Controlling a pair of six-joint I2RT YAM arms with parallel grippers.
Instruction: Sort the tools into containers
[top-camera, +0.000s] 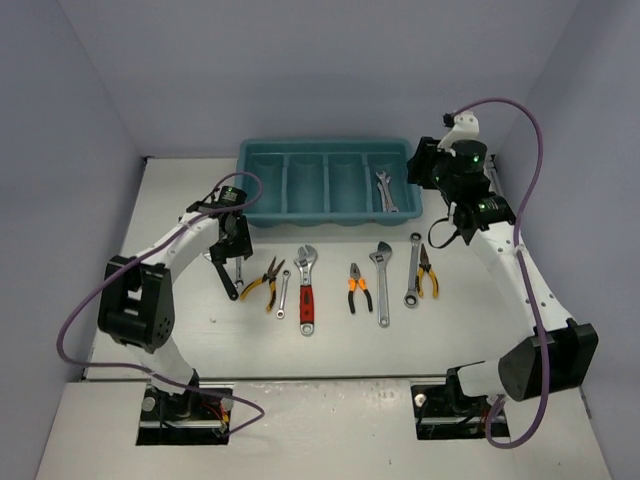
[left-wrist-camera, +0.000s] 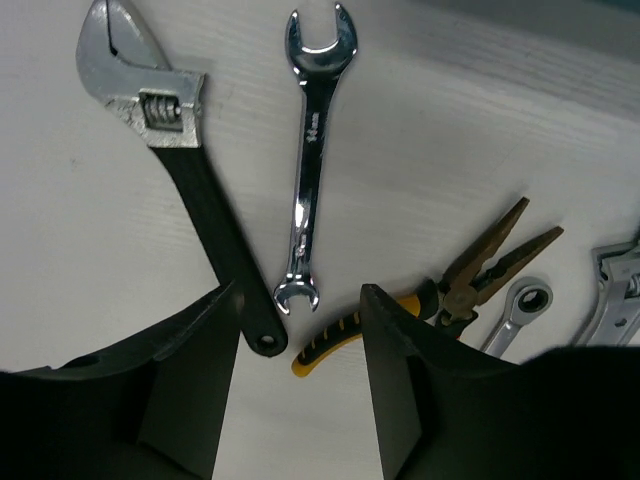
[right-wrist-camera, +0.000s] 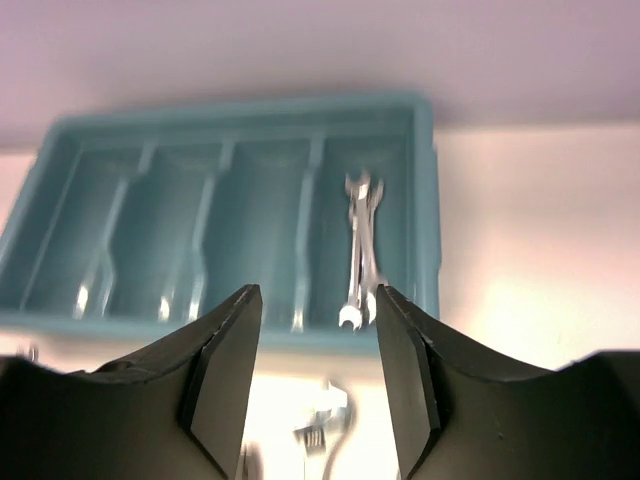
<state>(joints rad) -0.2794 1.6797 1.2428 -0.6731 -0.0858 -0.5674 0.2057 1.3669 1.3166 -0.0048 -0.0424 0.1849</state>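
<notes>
The teal tray (top-camera: 262, 186) with its four containers stands at the back of the table. Two silver spanners (top-camera: 385, 192) lie in the rightmost compartment (right-wrist-camera: 385, 190). My right gripper (top-camera: 424, 166) hovers open and empty above that end; in its wrist view (right-wrist-camera: 317, 292) the spanners (right-wrist-camera: 362, 245) show between the fingers. My left gripper (top-camera: 233, 252) is open and low over the tools at the left. Its fingers (left-wrist-camera: 190, 380) flank the lower end of a silver spanner, near the handle ends of the black adjustable wrench (left-wrist-camera: 195, 190) and yellow-handled pliers (left-wrist-camera: 480, 270).
A row of tools lies in front of the tray: a small ring spanner (top-camera: 283, 293), a red-handled adjustable wrench (top-camera: 306, 290), orange pliers (top-camera: 359, 288), a silver adjustable wrench (top-camera: 383, 282), a long spanner (top-camera: 413, 268) and yellow pliers (top-camera: 427, 272). Grey walls close in on three sides.
</notes>
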